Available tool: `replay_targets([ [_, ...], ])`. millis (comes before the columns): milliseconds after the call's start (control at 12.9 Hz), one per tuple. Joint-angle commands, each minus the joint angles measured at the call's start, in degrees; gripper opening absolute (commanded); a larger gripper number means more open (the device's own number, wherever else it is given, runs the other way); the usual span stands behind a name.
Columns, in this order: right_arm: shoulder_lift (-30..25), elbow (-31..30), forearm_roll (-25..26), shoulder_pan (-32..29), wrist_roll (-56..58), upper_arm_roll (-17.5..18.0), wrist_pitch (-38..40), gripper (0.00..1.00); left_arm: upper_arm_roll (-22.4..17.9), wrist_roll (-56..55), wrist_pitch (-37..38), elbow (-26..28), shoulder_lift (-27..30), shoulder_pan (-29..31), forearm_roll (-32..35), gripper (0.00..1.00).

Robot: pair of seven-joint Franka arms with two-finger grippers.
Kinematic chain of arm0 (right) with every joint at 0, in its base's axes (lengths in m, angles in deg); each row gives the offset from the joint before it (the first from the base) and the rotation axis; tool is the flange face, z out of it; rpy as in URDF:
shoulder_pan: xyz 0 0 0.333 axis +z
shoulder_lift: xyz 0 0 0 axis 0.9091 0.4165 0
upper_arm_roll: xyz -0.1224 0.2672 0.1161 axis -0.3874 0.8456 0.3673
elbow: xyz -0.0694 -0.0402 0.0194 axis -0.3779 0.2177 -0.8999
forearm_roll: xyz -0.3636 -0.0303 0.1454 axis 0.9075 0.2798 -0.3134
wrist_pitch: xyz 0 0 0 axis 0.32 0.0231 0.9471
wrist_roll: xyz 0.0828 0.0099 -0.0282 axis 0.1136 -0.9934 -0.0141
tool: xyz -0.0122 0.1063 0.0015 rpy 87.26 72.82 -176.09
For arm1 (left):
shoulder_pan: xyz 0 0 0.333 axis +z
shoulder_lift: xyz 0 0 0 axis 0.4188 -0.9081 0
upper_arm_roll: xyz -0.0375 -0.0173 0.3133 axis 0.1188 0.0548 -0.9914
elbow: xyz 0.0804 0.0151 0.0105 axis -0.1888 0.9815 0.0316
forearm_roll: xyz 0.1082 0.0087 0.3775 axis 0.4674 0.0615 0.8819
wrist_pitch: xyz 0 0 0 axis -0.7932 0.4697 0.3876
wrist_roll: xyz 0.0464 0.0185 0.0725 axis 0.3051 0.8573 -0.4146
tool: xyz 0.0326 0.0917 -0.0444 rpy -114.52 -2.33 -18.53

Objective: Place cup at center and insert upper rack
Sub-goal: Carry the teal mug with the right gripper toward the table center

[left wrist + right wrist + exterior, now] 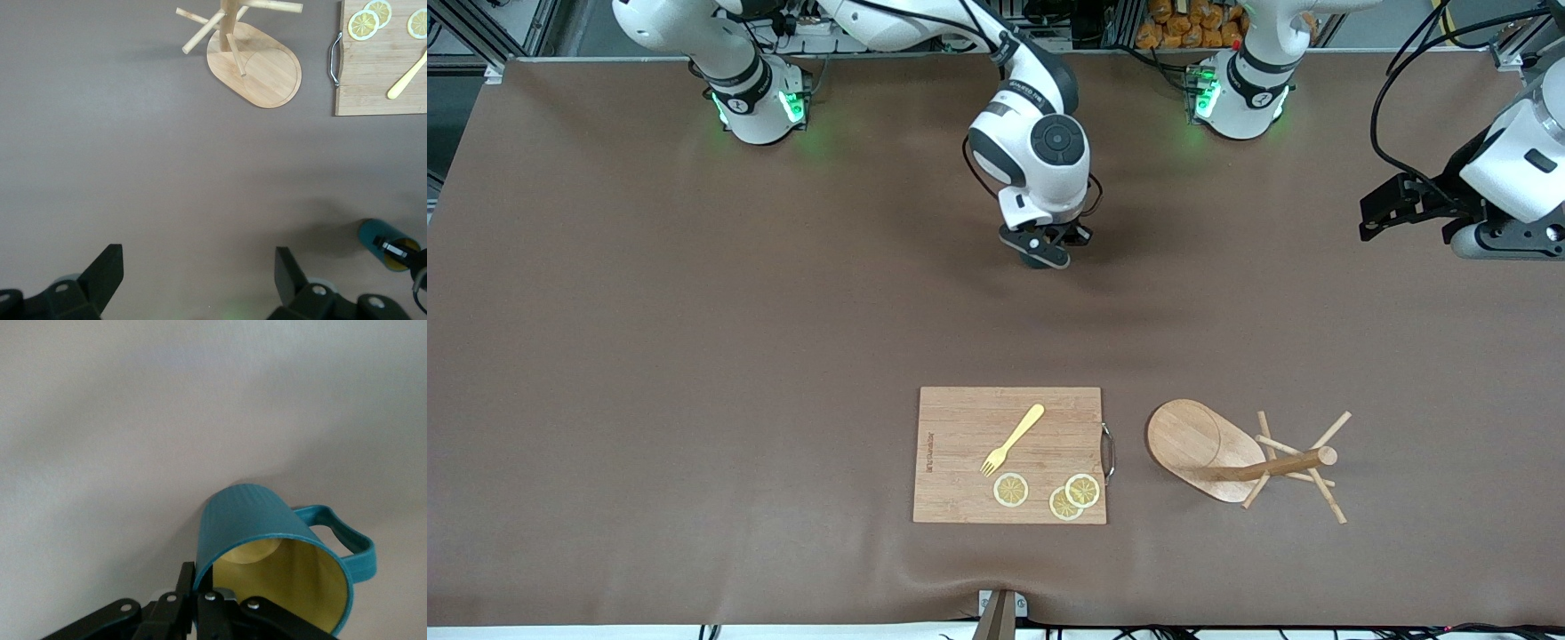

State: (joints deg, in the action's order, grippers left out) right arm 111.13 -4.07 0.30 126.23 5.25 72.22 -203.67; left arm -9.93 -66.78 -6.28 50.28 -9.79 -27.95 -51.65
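The right end effector [1047,252], farther from the front camera than the cutting board [1009,454], pinches the rigid, probably slippery cup [280,557] by its rim, while the left end effector [197,280] waits wide open

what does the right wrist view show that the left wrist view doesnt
Only the right wrist view shows the right gripper shut on the cup's rim, and the cup's handle and ribbed teal wall up close.

Only the left wrist view shows the upper rack, the cutting board with lemon slices and a yellow fork, and the open left gripper over bare table.

Both show the cup, with its yellow inside, and the brown table.
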Motion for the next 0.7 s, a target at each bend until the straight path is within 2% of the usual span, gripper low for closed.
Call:
replay_targets([
  [0,1.0,1.8,-3.4,0.4,-4.5,0.0,-0.1,0.00,0.3,0.2,-0.3,-0.5,-0.1,-0.6,-0.2,1.00],
  [78,1.0,1.8,-3.5,0.4,-4.6,0.0,-0.1,0.07,0.3,0.1,-0.3,-0.5,-0.1,-0.7,-0.2,1.00],
  [155,1.2,1.7,-3.6,0.4,-4.7,-0.1,-0.1,0.32,0.3,-0.1,-0.3,-0.6,-0.1,-0.7,-0.2,1.00],
  [233,1.8,1.7,-3.6,0.4,-4.8,-0.1,-0.2,0.67,0.3,-0.1,-0.3,-0.6,-0.1,-0.7,-0.2,1.00],
  [310,2.1,1.7,-3.6,0.3,-4.8,-0.1,-0.2,0.76,0.4,-0.1,-0.3,-0.6,-0.1,-0.7,-0.2,1.00],
  [388,2.1,1.7,-3.6,0.2,-4.8,-0.1,-0.2,1.00,0.4,-0.1,-0.3,-0.6,-0.1,-0.7,-0.2,1.00],
  [621,1.3,1.9,-3.5,-0.4,-4.3,-0.1,0.0,1.00,0.4,-0.8,-0.5,-0.6,-0.1,-1.6,-0.3,1.00],
])
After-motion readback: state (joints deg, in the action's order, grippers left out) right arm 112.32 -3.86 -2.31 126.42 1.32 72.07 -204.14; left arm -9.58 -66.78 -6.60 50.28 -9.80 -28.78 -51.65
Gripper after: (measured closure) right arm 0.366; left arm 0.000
